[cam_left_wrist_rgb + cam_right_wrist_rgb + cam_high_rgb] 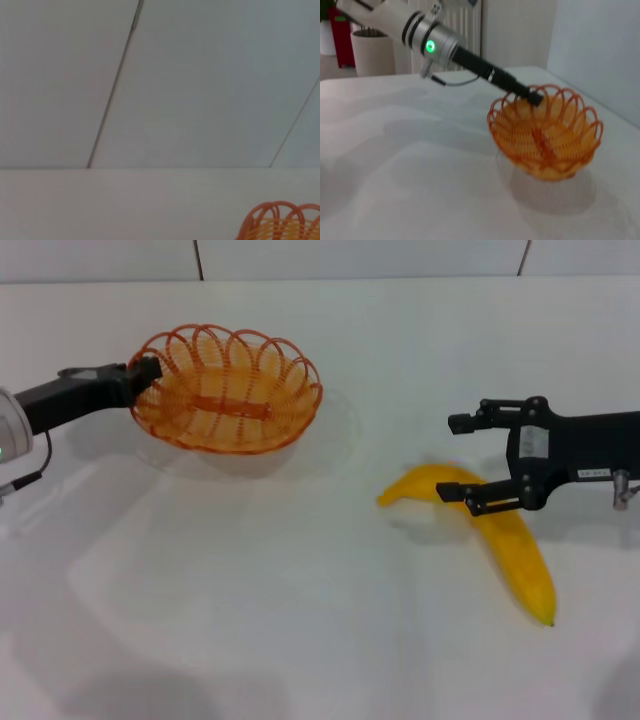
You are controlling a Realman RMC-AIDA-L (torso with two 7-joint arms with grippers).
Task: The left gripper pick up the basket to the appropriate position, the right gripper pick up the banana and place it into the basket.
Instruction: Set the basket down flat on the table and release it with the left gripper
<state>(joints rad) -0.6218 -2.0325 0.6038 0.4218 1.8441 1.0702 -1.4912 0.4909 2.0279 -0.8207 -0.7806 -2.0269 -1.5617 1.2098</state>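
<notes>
The orange wire basket [232, 446] is at the far left of the white table and appears tilted and lifted a little, with a shadow under it. My left gripper [148, 371] is shut on its left rim. The right wrist view shows the basket [555, 167] and the left gripper [535, 97] clamped on the rim. A bit of the rim [280, 220] shows in the left wrist view. The yellow banana [512, 545] lies on the table at the right. My right gripper [453, 459] is open just above the banana's bent end, its near finger over the banana.
The white table [300, 620] ends at a tiled wall [360, 258] at the back. In the right wrist view a white pot [372, 52] and a radiator stand beyond the table.
</notes>
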